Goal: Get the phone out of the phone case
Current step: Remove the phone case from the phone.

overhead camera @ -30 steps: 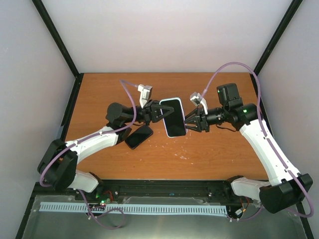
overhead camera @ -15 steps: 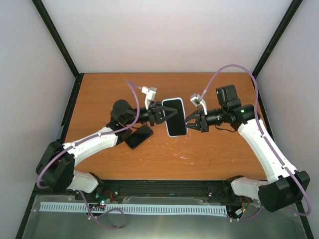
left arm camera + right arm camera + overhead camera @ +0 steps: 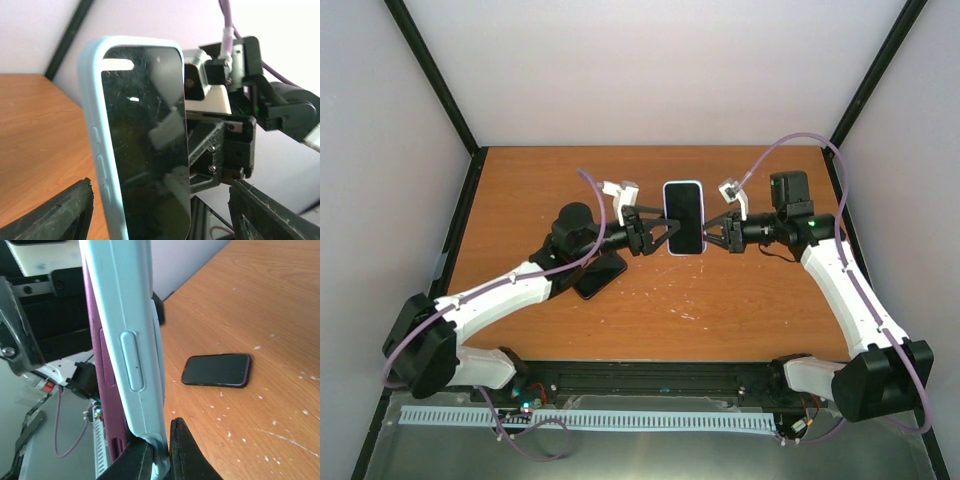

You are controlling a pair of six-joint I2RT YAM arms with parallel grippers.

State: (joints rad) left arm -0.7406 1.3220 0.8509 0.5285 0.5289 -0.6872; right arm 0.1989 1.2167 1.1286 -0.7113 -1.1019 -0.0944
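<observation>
A phone [image 3: 145, 140] with a dark screen sits in a light blue phone case [image 3: 95, 130] and is held up above the table [image 3: 770, 310]. In the top view the cased phone [image 3: 683, 218] stands upright between both grippers. My right gripper [image 3: 161, 435] is shut on the right side edge of the case [image 3: 132, 340]. Beside that edge the phone's magenta side [image 3: 95, 355] shows. My left gripper [image 3: 161, 187] is open, with its fingers [image 3: 65, 215] spread wide on either side of the phone and apart from it.
A second dark phone with a purple rim [image 3: 600, 275] lies flat on the wooden table under my left arm, and it also shows in the right wrist view [image 3: 216, 370]. White walls and black frame posts [image 3: 430, 70] enclose the table.
My left gripper has opened and let go of the cased phone. My right gripper has closed on the case's edge. The phone has swung upright and shifted slightly right and back.
</observation>
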